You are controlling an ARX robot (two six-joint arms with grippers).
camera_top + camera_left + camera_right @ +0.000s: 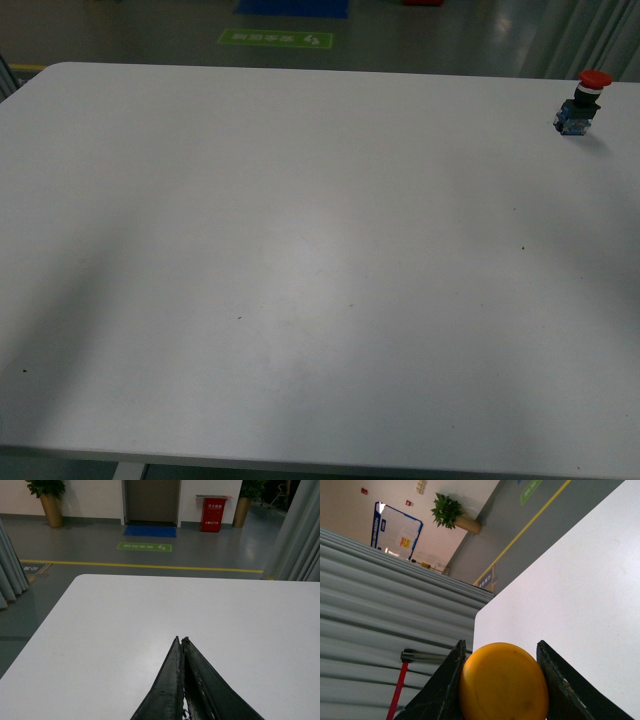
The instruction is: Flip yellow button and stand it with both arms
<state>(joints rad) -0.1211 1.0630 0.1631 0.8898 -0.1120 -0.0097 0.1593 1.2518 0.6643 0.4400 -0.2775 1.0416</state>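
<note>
Between the right jaws, the yellow button (503,682) is held by its round cap, with one jaw against each side of the rim. Its black-and-blue body is hidden behind the cap in the right wrist view, so which way it points cannot be confirmed. The button does not appear in the front view, and it cannot be told whether it hangs over the worktop (300,250) or beyond its edge.

The left jaws are pressed together with nothing between them, above a bare stretch of worktop.

Hazards from this state:

1. Slip or pivot. The cap is smooth and curved, and the grip appears to bear on two small areas of the rim. A quick wrist rotation could let the button swing or squirt out.
2. Drop off the worktop. A corner of the worktop and the floor beyond it show in the right wrist view, so a release here may send the button to the floor.
3. Failed transfer. The left jaws must be opened before approach (shut, they would only knock the button).
4. Toppling. Set down tilted, the button is likely to fall over.

The red-capped switch (580,105) stands at the far right, well apart.
</note>
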